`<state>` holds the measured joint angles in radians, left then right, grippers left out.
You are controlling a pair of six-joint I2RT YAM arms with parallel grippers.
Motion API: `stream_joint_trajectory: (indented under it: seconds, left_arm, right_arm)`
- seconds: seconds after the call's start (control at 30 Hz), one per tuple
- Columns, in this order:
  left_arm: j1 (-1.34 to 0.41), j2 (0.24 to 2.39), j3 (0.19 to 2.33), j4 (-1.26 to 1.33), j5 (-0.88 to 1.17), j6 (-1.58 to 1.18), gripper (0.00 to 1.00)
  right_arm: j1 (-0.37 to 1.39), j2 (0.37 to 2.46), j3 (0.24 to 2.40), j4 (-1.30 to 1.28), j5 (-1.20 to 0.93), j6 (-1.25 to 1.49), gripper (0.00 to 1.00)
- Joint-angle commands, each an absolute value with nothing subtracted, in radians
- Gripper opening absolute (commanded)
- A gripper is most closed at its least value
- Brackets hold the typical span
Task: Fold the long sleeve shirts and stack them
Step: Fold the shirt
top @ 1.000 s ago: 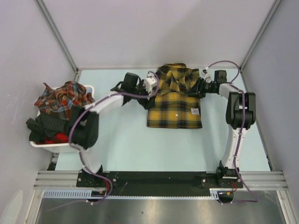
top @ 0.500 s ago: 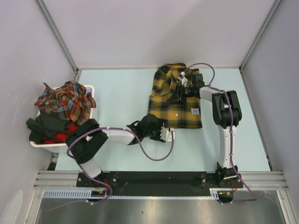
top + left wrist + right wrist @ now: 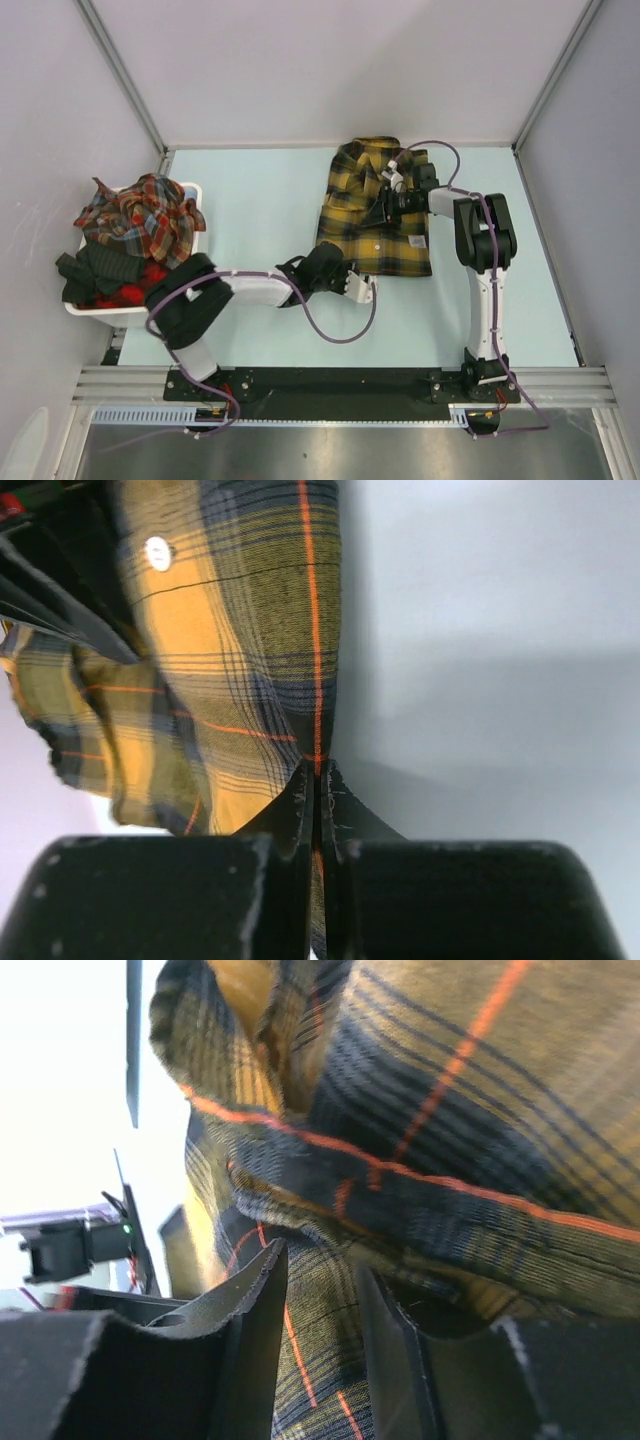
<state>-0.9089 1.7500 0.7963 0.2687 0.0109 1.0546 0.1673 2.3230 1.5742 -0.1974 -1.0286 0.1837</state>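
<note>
Your mustard-yellow shirt (image 3: pixel 400 245) lay on the desk (image 3: pixel 260 200) toward its far edge, a little right of the middle, with the collar end nearest the far edge and the hem facing the arms. The lower part was flat, while the upper part was bunched and rumpled. Your left arm (image 3: pixel 250 288) reached low across the desk from the near left, and the left jaws were pressed shut on the shirt's near-left hem corner. In the left wrist view the two fingers (image 3: pixel 300 805) met with only a thin edge of plaid cloth pinched between them, and a white button (image 3: pixel 157 552) showed higher up on the fabric. Your right arm (image 3: pixel 480 230) came in from the right edge, its right jaws over the rumpled upper part of the shirt. In the right wrist view they stood narrowly apart with a fold of the yellow plaid filling the gap, but they had not closed on it. At the left edge of the desk sat a white basket (image 3: pixel 196 190) heaped with red plaid shirts (image 3: pixel 140 215) and some dark clothing (image 3: pixel 100 268), well apart from the yellow one.
</note>
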Motion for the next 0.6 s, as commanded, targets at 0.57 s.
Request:
stream_joint_trajectory:
  seconds: [0.57]
  left_arm:
    - [-1.031, 1.286, 1.101, -0.724, 0.552, 0.666, 0.0]
  right_arm:
    - [0.333, 1.97, 1.24, -0.445, -1.012, -0.104, 0.41]
